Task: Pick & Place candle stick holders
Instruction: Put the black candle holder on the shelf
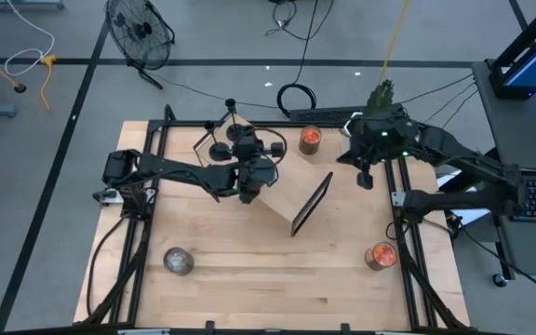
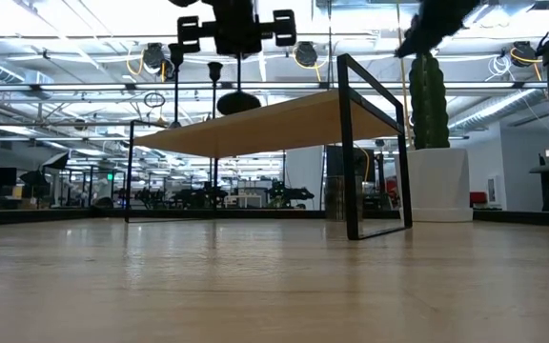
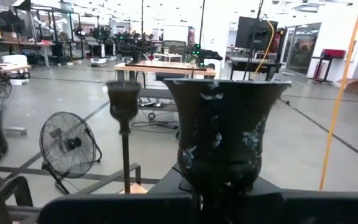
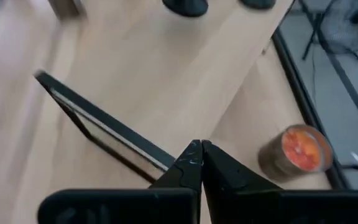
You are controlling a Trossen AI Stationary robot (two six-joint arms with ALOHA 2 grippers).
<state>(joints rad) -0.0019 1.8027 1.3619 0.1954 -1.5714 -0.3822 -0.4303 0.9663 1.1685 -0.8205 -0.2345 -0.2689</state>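
Observation:
My left gripper (image 1: 249, 186) reaches in from the table's left and is shut on a matte-black candle stick holder (image 3: 225, 134), whose cup fills the left wrist view. In the low view its thin stem (image 2: 239, 71) and disc base (image 2: 239, 100) hang over the top of the wooden shelf (image 1: 296, 200); whether the base touches the shelf I cannot tell. Another candle stick holder (image 3: 124, 118) stands upright on its disc base behind it (image 1: 223, 140). My right gripper (image 4: 201, 149) hovers shut and empty off the shelf's right end (image 1: 366, 172). My left gripper pinches the candle stick holder between its two fingers just below the cup (image 3: 219, 186), at the top of the stem. The fingers point level toward the table's back and lie across the stem. The holder stands upright in the hold, cup above the fingers, base below.
The shelf has a black metal frame (image 2: 355, 143). Orange candle jars stand at the back (image 1: 311, 140) and at the front right (image 1: 381, 255). A grey ball (image 1: 178, 261) lies front left. A white pot with a cactus (image 2: 432, 143) stands at the far right, and bare wood lies along the near edge.

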